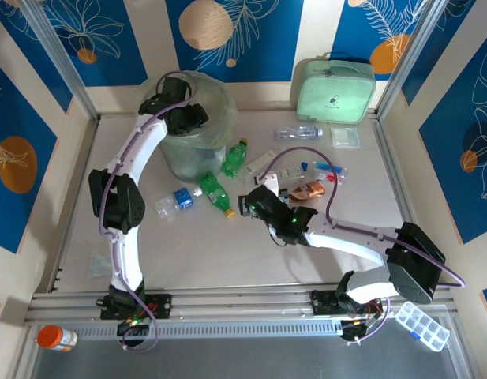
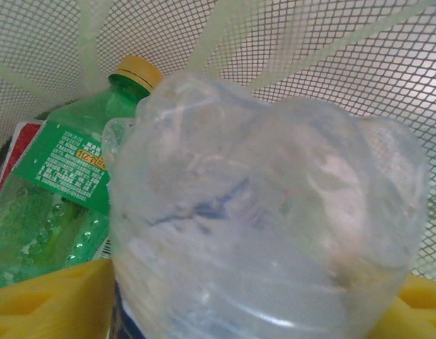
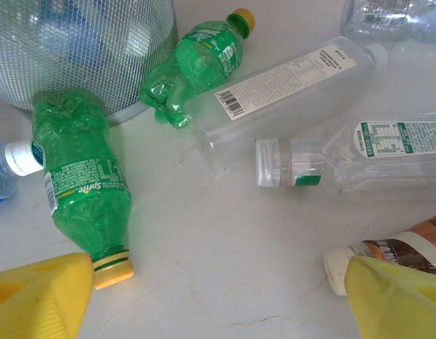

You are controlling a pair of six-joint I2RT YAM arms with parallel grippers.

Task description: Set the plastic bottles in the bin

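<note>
From above, the left arm arches over the bin (image 1: 219,101) at the far left of the table (image 1: 361,229). Its left gripper (image 1: 189,118) hangs inside the rim, the natural pose for a drop. The right gripper (image 1: 251,204) hovers low at mid-table beside a green bottle (image 1: 214,193). A second green bottle (image 1: 234,158) lies at the bin's foot and a blue-labelled bottle (image 1: 174,201) lies further left. A mint-green case (image 1: 335,88) stands at the back. In the left wrist view, a crumpled clear bottle (image 2: 267,212) sits between the yellow fingers (image 2: 48,300), with the bin's mesh wall behind it. The pads flank it on both sides, but I cannot tell whether they pinch it or have let go. Behind it, a yellow-capped bottle (image 2: 62,183) already lies in the bin; its label has white small print and an orange patch, both too fine to read. In the right wrist view, the jaws stand wide over bare table with nothing between them. The green bottle (image 3: 80,176), whose label reads "Sprite", lies with its cap just beside one finger (image 3: 34,296), likely the next pick. Beyond it lies a long clear bottle (image 3: 288,85) with a barcode label whose print is illegible. A brown-labelled bottle (image 3: 401,247) sits half hidden behind the other finger.
</note>
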